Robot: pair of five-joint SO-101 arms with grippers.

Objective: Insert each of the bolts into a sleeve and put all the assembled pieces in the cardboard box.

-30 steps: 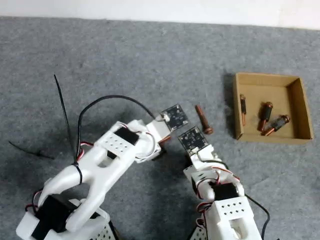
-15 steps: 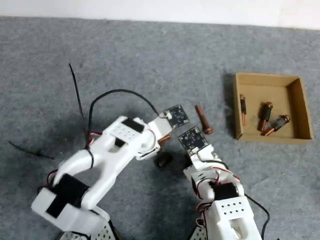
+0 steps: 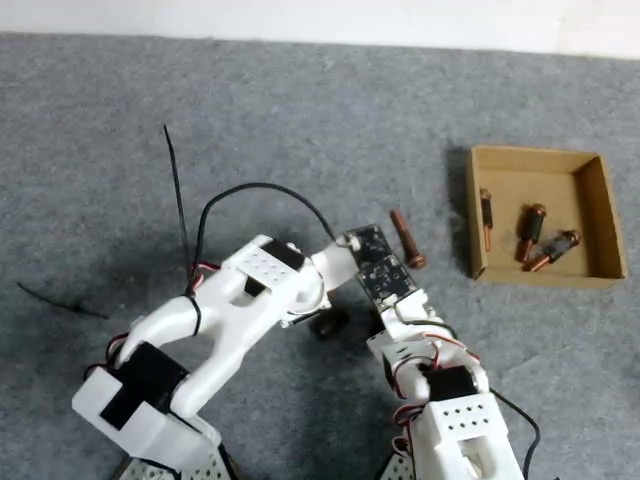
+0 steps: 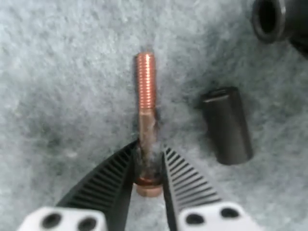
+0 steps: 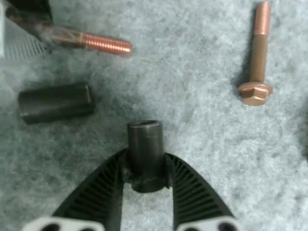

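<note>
My left gripper (image 4: 149,145) is shut on the head end of a copper bolt (image 4: 146,86), whose threaded tip points away from the fingers. My right gripper (image 5: 144,156) is shut on a black sleeve (image 5: 144,144) with its open end facing outward. That held sleeve (image 4: 269,19) hangs close to the bolt tip, off to one side. A loose black sleeve (image 5: 55,102) lies on the mat between the two grippers, and it is the sleeve (image 3: 328,322) under the left arm (image 3: 250,300). Another loose bolt (image 3: 407,240) lies just left of the cardboard box (image 3: 470,215).
Inside the box lie three assembled pieces (image 3: 530,232). Grey felt covers the table (image 3: 300,130). The right arm (image 3: 445,400) rises from the bottom edge. A black cable (image 3: 250,190) loops over the left arm, and black cable ties (image 3: 60,300) lie at the left.
The left arm has shifted only a little, its gripper staying near the right gripper. The loose sleeve beneath it came into sight. The right arm stayed still.
</note>
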